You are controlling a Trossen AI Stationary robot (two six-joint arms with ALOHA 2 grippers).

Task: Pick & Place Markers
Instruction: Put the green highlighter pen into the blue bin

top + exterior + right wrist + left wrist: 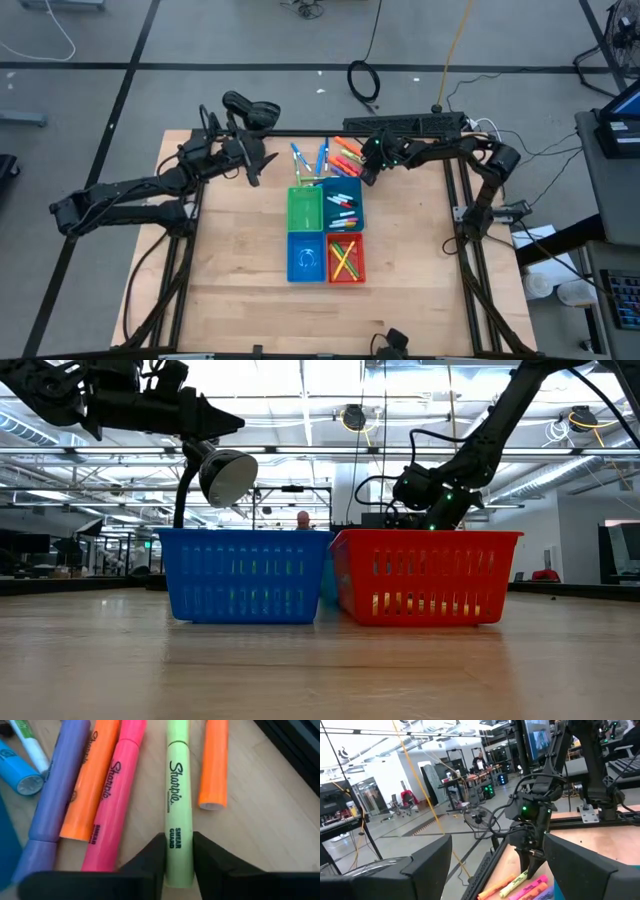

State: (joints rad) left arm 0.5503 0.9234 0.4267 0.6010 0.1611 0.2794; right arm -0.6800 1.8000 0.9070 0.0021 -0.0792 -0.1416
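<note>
Clamped with the fingers of the right gripper (pixel 178 842) on a lime-green plastic highlighter (pixel 178 805), one finger against each side of the barrel, close to one end rather than at the middle. Lying flat on the wooden surface (pixel 260 820) just outside the block of four small square plastic bins (pixel 325 232), on its green-and-teal side, among a row of other markers (pixel 340 155).

Likely to droop or pivot once lifted: gripped that far off centre, on a smooth round barrel, and so free to swing between the fingers. Could then slip out above the block, or drop across a rim rather than inside a bin. Best raised straight up and slowly.

Crowded too. Near a pink plastic highlighter (pixel 117 805) on one flank, with bare wood between them. Clearly apart from a short orange plastic highlighter (pixel 214 765) on the other flank. May drag the pink one along, or roll it farther from the block, if caught by a finger on the way up.

Held wide apart and empty, the fingers (pixel 427 865) of the left gripper (pixel 255 168), hovering above the surface near the block's green corner. Facing the right arm from there. Worth watching for a crossing of paths above the block, given two arms reaching toward it.
</note>
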